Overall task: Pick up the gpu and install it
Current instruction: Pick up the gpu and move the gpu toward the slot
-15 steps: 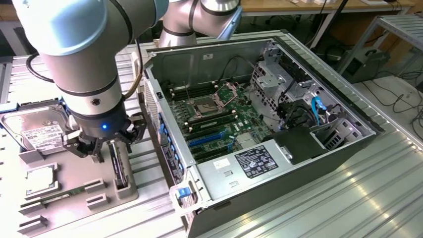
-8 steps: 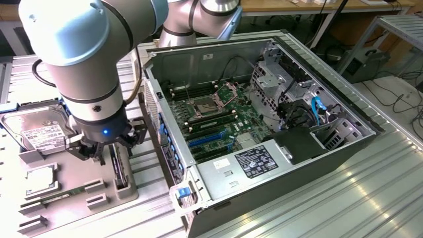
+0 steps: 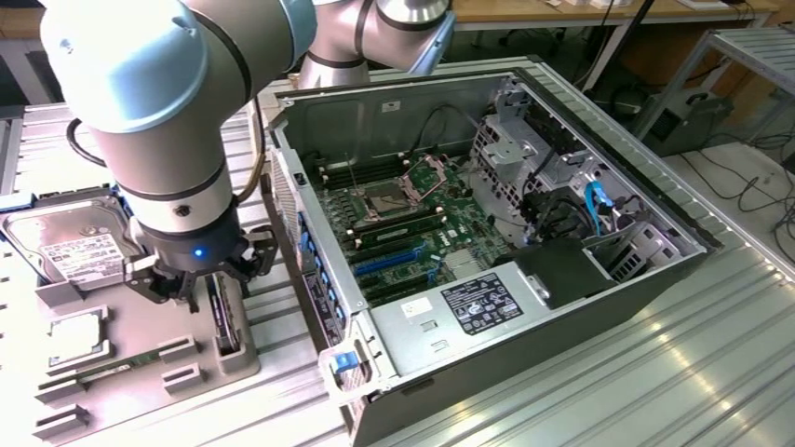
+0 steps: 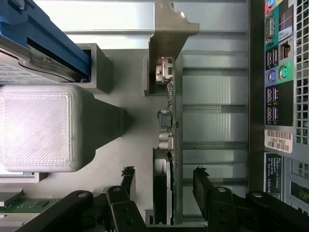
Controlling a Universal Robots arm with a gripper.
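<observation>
"Starting with the surface, what does it all stand on?"

"A ribbed metal table (image 3: pixel 646 372). Behind it, in the exterior view, are a wooden desk (image 3: pixel 559 11) and loose cables (image 3: pixel 758 186) on the floor at that view's right."

"What is on the table?"

"An open computer case (image 3: pixel 534 372) lying on its side. Its motherboard (image 3: pixel 423 219) is bare, with blue expansion slots (image 3: pixel 379 264) and a labelled power supply (image 3: pixel 478 303). Just beside the case, at the exterior view's left, lies a grey fixture tray (image 3: pixel 236 368). It holds a hard drive (image 3: pixel 74 247), a processor (image 3: pixel 69 340) and a memory stick (image 3: pixel 118 365)."

"Anything in the way?"

"The robot arm (image 3: pixel 162 102) covers part of the tray in the exterior view. In the wrist view, the case's rear port panel (image 4: pixel 280 72) runs near one side of the card. A grey tray block (image 4: pixel 38 128) stands on the other side."

"And the gpu?"

"The gpu (image 4: pixel 166 121) stands on edge in a slot of the tray, on the side nearest the case. Seen edge-on, it shows a silver end bracket (image 4: pixel 169 34), small connectors along the board and a black shroud (image 4: pixel 160 193) near the gripper."

"The gripper?"

"The gripper (image 4: pixel 164 176) hangs over the card with its jaws apart. One black finger (image 4: pixel 128 176) is on each side, with a gap between each and the card. It holds nothing."
</observation>
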